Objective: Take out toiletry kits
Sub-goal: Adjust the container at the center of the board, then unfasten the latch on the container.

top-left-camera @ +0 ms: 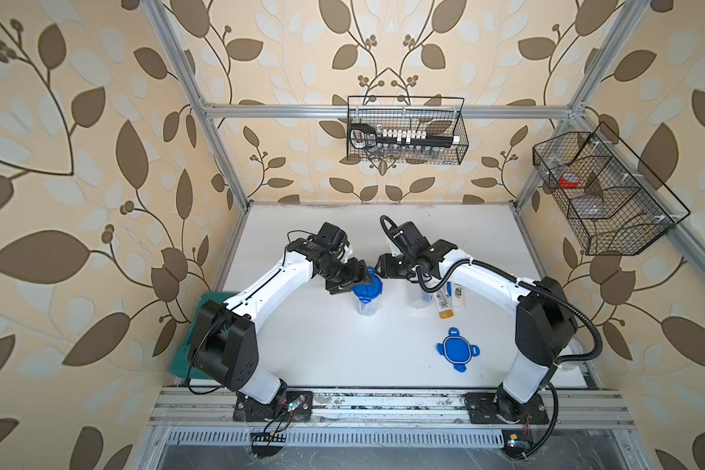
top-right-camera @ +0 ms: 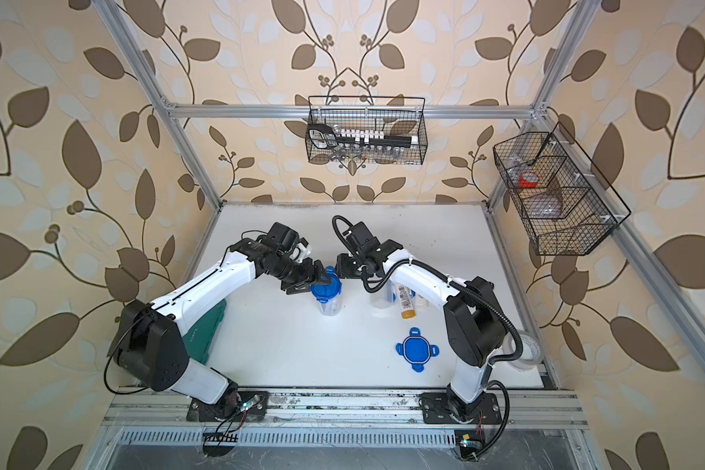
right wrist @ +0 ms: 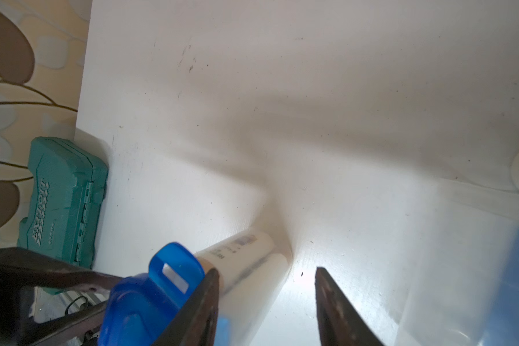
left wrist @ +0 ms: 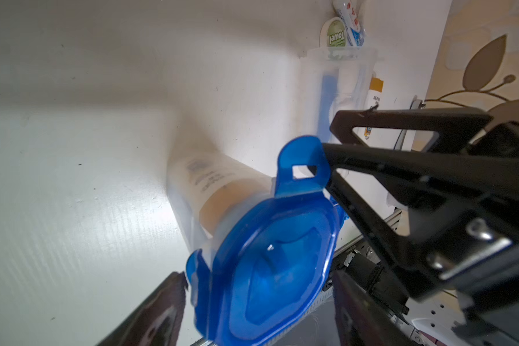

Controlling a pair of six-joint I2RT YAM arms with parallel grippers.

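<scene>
Inside the clear plastic jar with the blue four-tabbed lid (top-left-camera: pixel 366 289), near the table's middle, we are seeing one white labelled bottle with an orange cap (left wrist: pixel 219 191) standing enclosed. Beside it, the open clear jar (left wrist: pixel 336 90) is holding a blue-white toothbrush (left wrist: pixel 324 99), and another white bottle with an orange cap (top-left-camera: pixel 443 303) is lying on the white table (top-left-camera: pixel 322 354). Our left gripper (left wrist: pixel 252 221) is spreading wide around the lid, one finger (left wrist: pixel 357 161) touching a raised tab. Our right gripper (right wrist: pixel 267 302) is hovering half-open, holding nothing. A loose blue lid (top-left-camera: pixel 458 350) is lying apart.
</scene>
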